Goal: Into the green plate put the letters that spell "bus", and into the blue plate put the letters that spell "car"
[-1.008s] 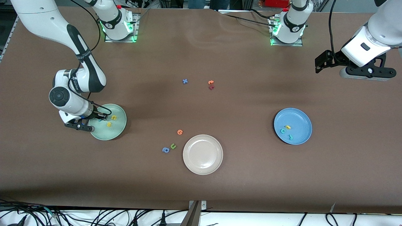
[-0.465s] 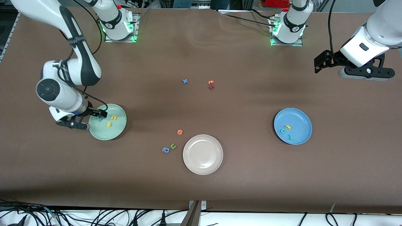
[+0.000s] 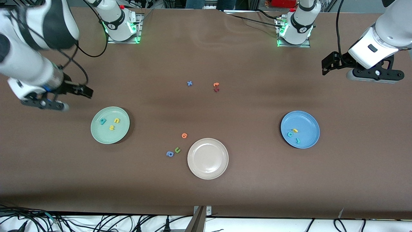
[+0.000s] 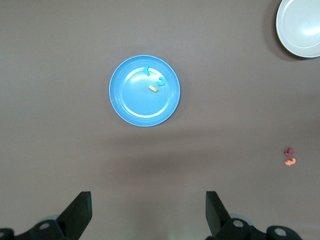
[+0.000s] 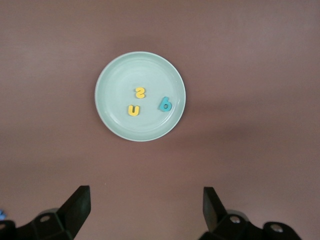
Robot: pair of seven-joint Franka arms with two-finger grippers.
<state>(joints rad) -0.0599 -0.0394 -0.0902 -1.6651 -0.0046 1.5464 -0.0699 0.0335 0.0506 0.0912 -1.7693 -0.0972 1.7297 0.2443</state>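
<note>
Brown matte table (image 3: pixel 206 193), front view: smooth round green plate (image 3: pixel 98 132) holds teal "b" (image 3: pixel 103 121), yellow "u" (image 3: pixel 116 120), yellow "s" (image 3: pixel 111 127). Blue plate (image 3: pixel 309 141) holds teal "c" (image 3: pixel 290 134), yellow "a" (image 3: pixel 294 130), teal "r" (image 3: pixel 297 140); shapes tiny, hard to read. Beige plate (image 3: pixel 208 158) bare.

Left wrist view: left end effector (image 4: pixel 147 215) spread apart, high over table, fingers cut off at the frame edge.

Right wrist view: right end effector (image 5: pixel 145 210) apart, holding nothing, raised beside green plate.
</note>
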